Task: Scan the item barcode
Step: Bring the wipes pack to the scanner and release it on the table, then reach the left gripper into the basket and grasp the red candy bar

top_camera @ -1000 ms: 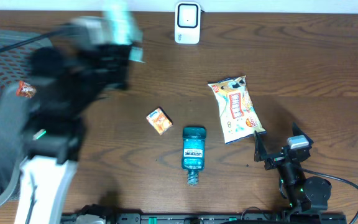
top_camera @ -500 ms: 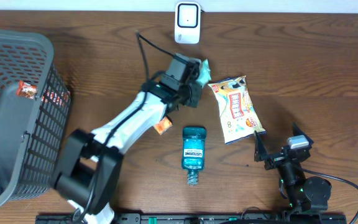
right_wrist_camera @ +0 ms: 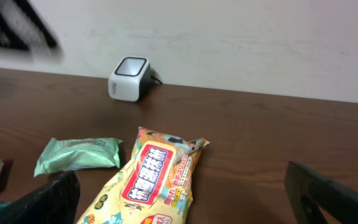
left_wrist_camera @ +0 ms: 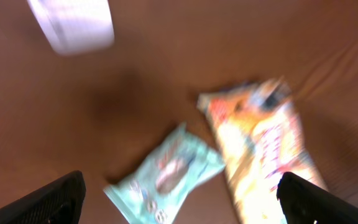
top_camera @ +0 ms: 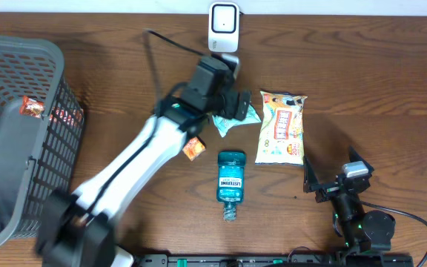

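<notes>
Teal packet (left_wrist_camera: 166, 177) — now free (tabletop (left_wrist_camera: 135, 74))

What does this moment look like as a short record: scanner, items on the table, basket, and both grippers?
scanner: white, upright at the far edge of the table
left gripper: open, holding nothing
right gripper: open, parked near the front edge
green packet: flat on the table under the left gripper, beside the snack bag
other items: mouthwash bottle, small orange box
basket: at left, small items inside
</notes>
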Robot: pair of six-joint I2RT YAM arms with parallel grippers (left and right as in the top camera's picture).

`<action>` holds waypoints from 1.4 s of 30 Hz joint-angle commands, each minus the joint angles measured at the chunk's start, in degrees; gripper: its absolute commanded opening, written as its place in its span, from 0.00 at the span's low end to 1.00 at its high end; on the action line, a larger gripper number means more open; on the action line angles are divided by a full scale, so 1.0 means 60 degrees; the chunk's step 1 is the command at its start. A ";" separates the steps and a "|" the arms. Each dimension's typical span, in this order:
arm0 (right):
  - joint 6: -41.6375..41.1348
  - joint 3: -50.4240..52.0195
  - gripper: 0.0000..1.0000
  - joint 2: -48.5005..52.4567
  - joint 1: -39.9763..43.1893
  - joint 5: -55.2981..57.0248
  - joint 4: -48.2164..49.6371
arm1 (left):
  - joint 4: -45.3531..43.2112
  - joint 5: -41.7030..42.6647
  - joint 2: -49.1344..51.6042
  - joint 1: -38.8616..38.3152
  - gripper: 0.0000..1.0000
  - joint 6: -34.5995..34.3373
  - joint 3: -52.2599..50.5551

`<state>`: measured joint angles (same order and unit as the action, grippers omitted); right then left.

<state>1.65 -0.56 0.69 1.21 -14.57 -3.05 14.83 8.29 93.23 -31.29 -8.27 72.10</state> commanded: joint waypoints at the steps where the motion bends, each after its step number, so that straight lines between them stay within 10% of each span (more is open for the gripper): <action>1: -0.0157 0.0040 0.99 -0.0051 -0.0076 0.0015 0.0004 | -0.0076 -0.1002 -0.2200 0.0390 0.98 0.1140 0.0583; 12: -0.0157 0.0040 0.99 -0.0051 -0.0076 0.0011 0.0007 | 0.1067 -0.7490 -0.5322 0.4521 0.98 0.0750 0.0579; 18: -0.0157 0.0040 0.99 -0.0051 -0.0076 0.0015 0.0004 | 0.3246 -0.6521 -0.4579 0.8444 0.98 -0.2860 0.0579; 24: -0.0157 0.0040 0.99 -0.0051 -0.0076 0.0015 0.0007 | 0.4076 -0.3388 -0.2674 1.0513 0.98 -0.3424 0.0579; 42: -0.0157 0.0040 0.99 -0.0051 -0.0076 0.0011 0.0004 | 0.1268 -0.1705 0.2637 0.9970 0.98 -0.1872 0.0579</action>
<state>1.67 -0.56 0.69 1.21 -14.57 -3.05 23.70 -2.94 107.22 29.50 -22.33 75.57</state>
